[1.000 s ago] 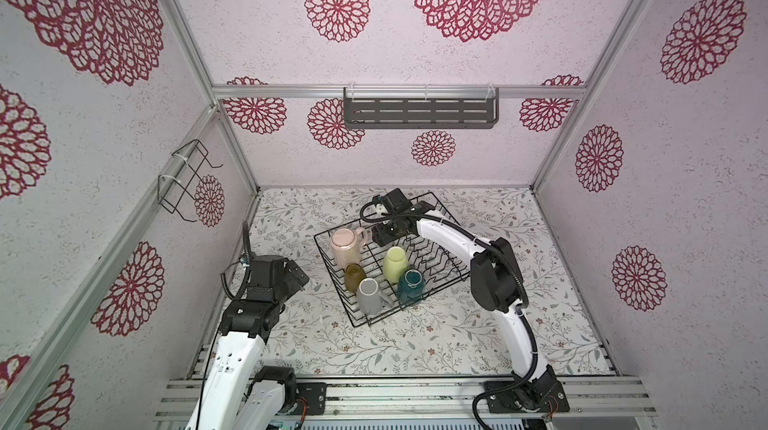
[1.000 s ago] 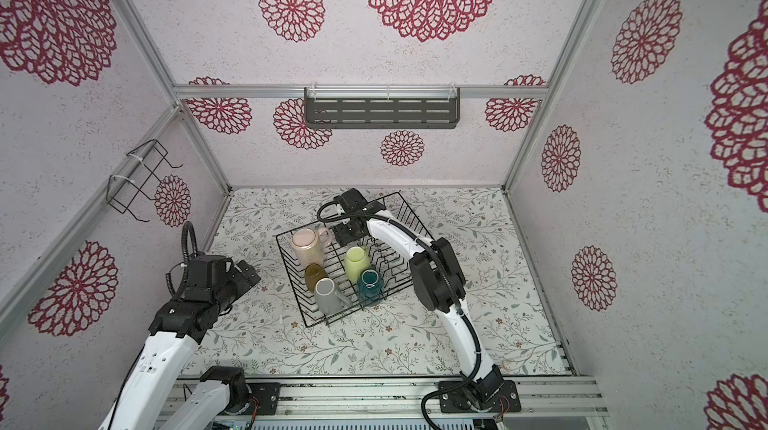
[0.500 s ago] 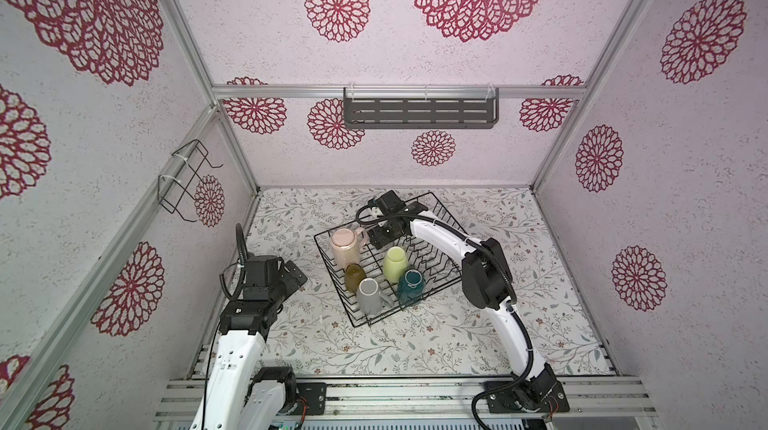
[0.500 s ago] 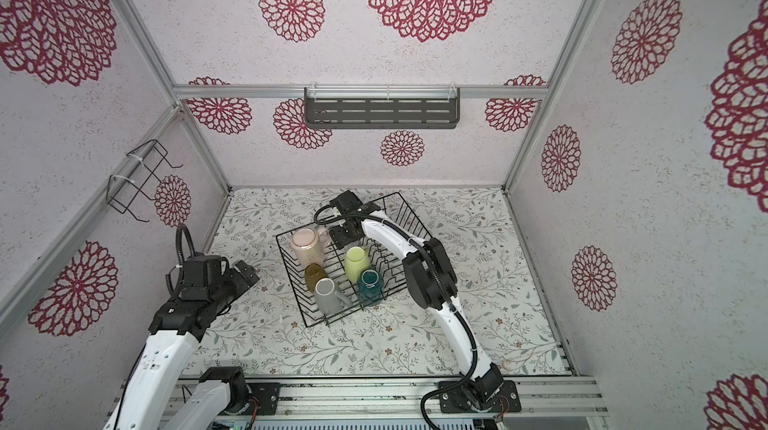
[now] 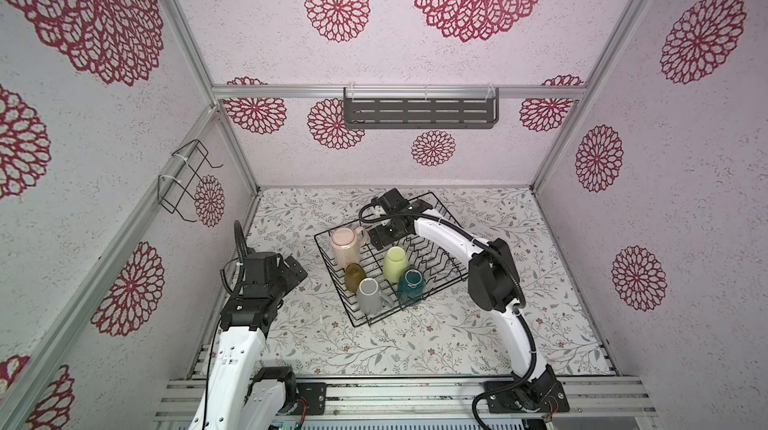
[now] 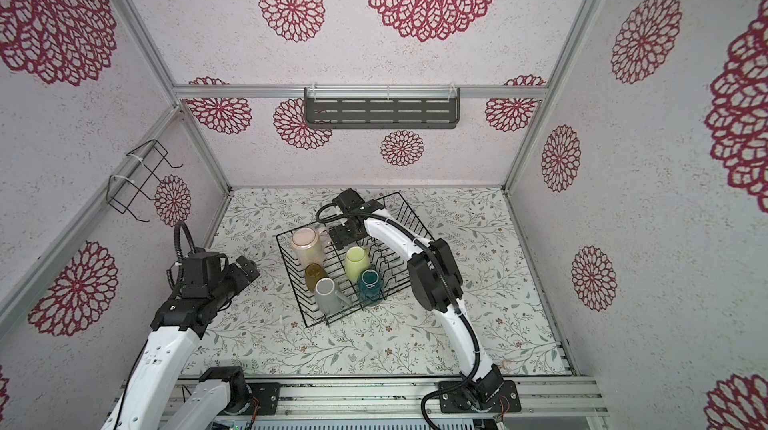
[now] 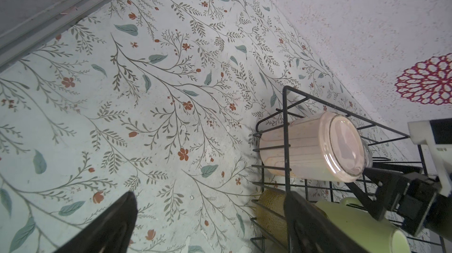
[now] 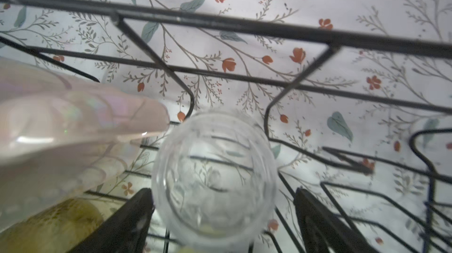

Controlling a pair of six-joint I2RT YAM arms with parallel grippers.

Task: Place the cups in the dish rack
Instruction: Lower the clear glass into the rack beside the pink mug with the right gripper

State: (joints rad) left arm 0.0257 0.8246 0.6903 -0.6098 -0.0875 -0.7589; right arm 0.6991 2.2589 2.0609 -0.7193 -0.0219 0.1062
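The black wire dish rack (image 5: 333,281) (image 6: 292,281) stands mid-table. In it, in both top views, are the pink mug (image 5: 344,245) (image 6: 306,246), amber tumbler (image 5: 354,276), grey mug (image 5: 369,295), yellow-green mug (image 5: 395,263) and teal mug (image 5: 410,284). My right gripper (image 5: 384,234) (image 8: 222,190) hangs open over the rack's far corner. The small clear glass (image 8: 215,178) sits between its fingers beside the pink mug (image 8: 61,129), with a gap on one side. My left gripper (image 5: 293,270) (image 7: 209,195) is open and empty, left of the rack.
A grey slotted shelf (image 5: 419,112) hangs on the back wall. On the left wall is a small black wire holder (image 5: 183,182). Aluminium rails (image 5: 374,399) run along the table's front edge. Zigzag dividers (image 5: 432,257) fill the rack's right half.
My right gripper's jaws have spread wider, coming off the clear glass in the rack. The left arm has barely moved.
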